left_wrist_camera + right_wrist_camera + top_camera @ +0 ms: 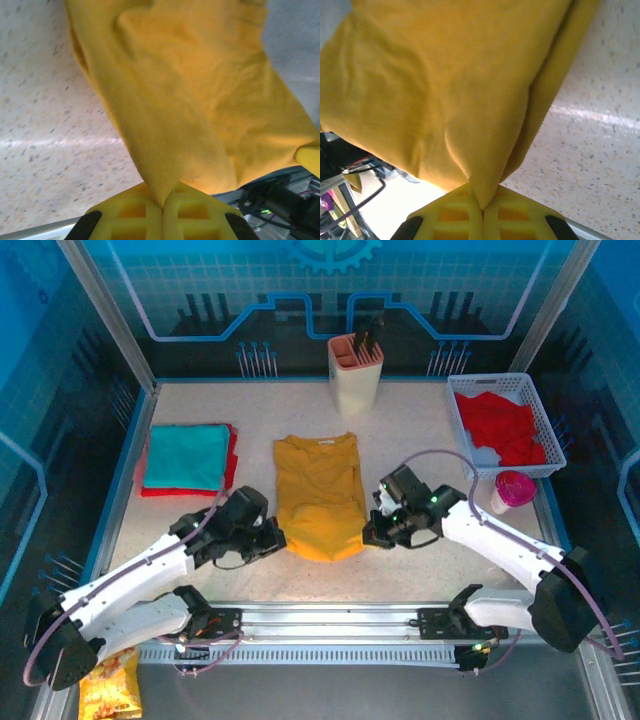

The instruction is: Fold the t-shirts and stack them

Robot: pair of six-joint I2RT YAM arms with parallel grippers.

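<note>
Claws: left claw (pixel 275 537) is clenched on the near-left corner of the yellow tee (pixel 320 495); right claw (pixel 372 532) is clenched on its near-right corner. Tee lies at ctr of the table (pixel 420 430), folded lengthwise into a narrow strip, collar toward the far side, bottom hem toward the arms, btw the two claws.

Left wrist cam: left claw (pixel 162 207) has its yellow pads (pixel 130 215) pressed together w/ a point of the yellow tee (pixel 190 100) nipped in the seam. Rest of the cloth spreads away over the speckled table (pixel 45 125). Right wrist cam: much the same, mirrored. Right claw (pixel 482 207) is squeezed tight on a cloth corner, yellow tee (pixel 445 75) fans out above it, table (pixel 590 150) at right.

Elsewhere: teal tee (pixel 185 455) is folded & sits on top of a red tee (pixel 150 488), far left of table. White basket (pixel 505 380) at far right holds red cloth (pixel 495 425), bunched up. Pink cup (pixel 513 487) stands just beside the basket's near edge. Cream holder (pixel 355 370) at far ctr edge has dark items in it. Snack bag (pixel 110 690) lies off the table, near left, by the left arm's base.
</note>
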